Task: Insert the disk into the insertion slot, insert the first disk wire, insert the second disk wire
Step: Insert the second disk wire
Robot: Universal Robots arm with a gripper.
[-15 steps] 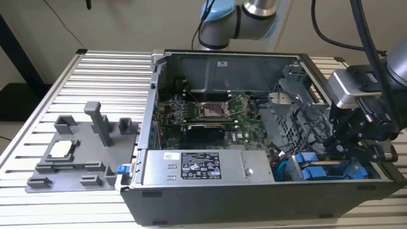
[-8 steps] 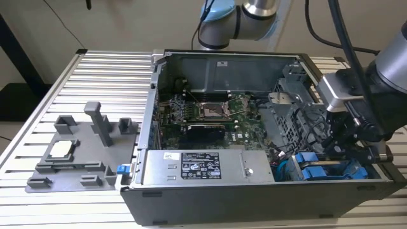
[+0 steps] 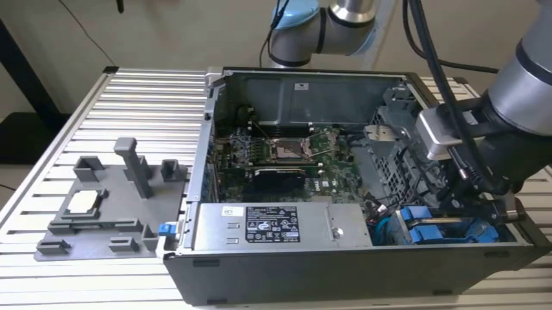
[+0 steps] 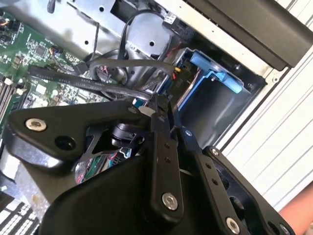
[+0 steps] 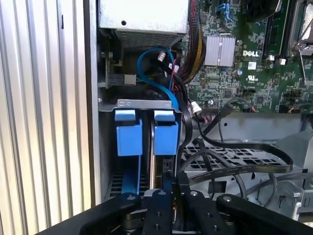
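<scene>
Exterior view: the arm reaches into the open computer case (image 3: 345, 258) on the ribbed counter (image 3: 129, 103), its hand (image 3: 483, 194) low over the drive cage at the exterior view's right. Blue carriers (image 3: 431, 231) sit in the insertion slot (image 3: 405, 226) there. First wrist view: two blue carriers (image 5: 146, 134) stand side by side in the cage; the disk itself is hard to make out. The hand (image 5: 172, 188) has its black fingers drawn close together on something dark and thin; what it is, I cannot tell. Black cables (image 5: 234, 161) loop nearby.
</scene>
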